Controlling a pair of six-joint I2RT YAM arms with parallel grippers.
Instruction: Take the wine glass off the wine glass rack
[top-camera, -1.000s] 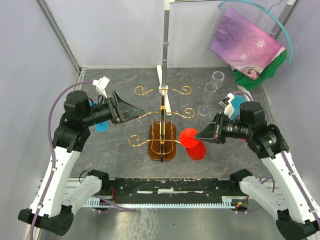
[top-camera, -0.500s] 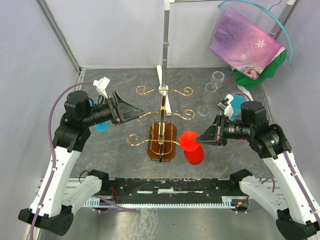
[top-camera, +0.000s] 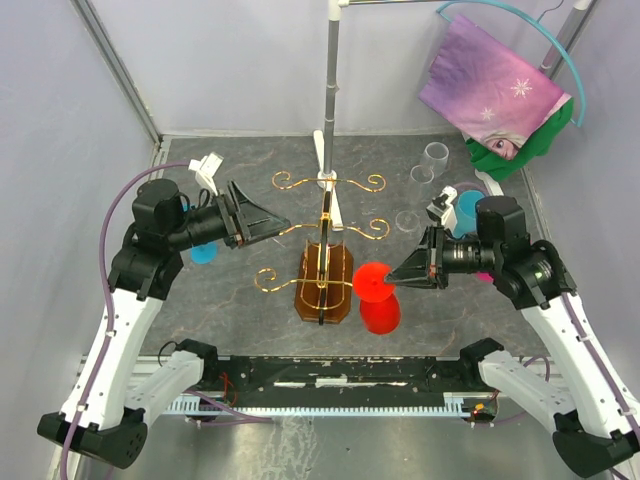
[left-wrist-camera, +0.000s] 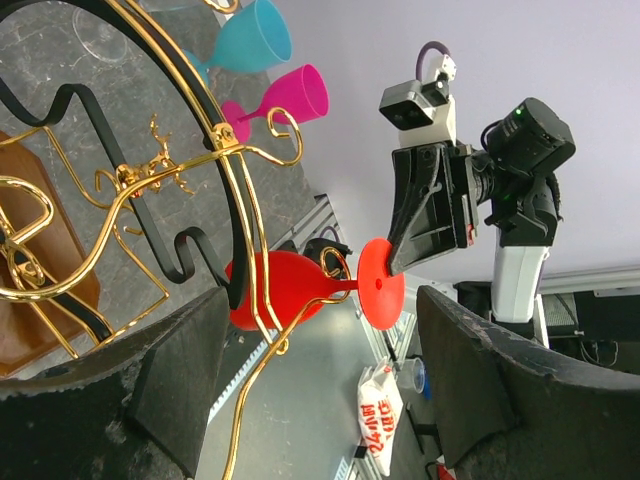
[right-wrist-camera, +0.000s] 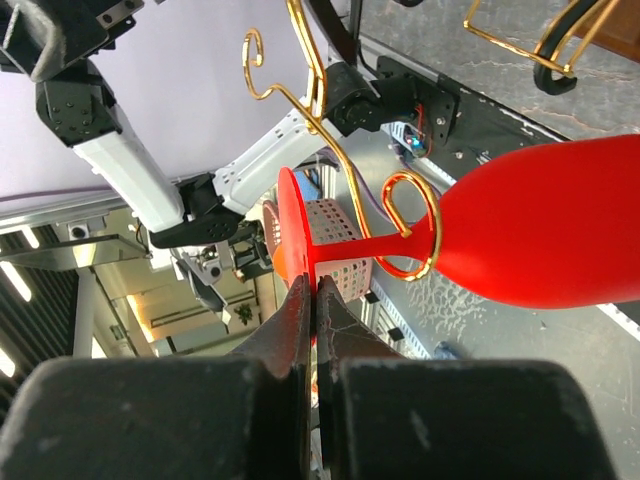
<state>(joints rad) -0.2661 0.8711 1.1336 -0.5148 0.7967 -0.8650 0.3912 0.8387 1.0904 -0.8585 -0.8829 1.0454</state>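
A red wine glass (top-camera: 380, 312) hangs bowl-down from the near right scroll arm of the gold wire wine glass rack (top-camera: 325, 232), which stands on an amber base (top-camera: 340, 300). In the right wrist view the glass (right-wrist-camera: 540, 230) has its stem inside the gold curl (right-wrist-camera: 436, 236). My right gripper (top-camera: 393, 279) is shut on the rim of the glass's round foot, also seen in its own view (right-wrist-camera: 313, 285). My left gripper (top-camera: 280, 228) is open and empty beside the rack's left arms. In the left wrist view (left-wrist-camera: 320, 380) the glass (left-wrist-camera: 270, 290) shows between its fingers.
A grey upright pole (top-camera: 330, 90) stands behind the rack. Two clear cups (top-camera: 432, 160) sit at the back right. A blue glass (top-camera: 203, 250) is under the left arm, and a blue one (top-camera: 467, 208) and a pink one (left-wrist-camera: 300, 95) are by the right arm. Purple cloth (top-camera: 490, 85) hangs at the far right.
My right gripper, holding the red glass's foot, has risen slightly and turned a little, and the glass bowl has swung slightly nearer. The left arm has stayed still.
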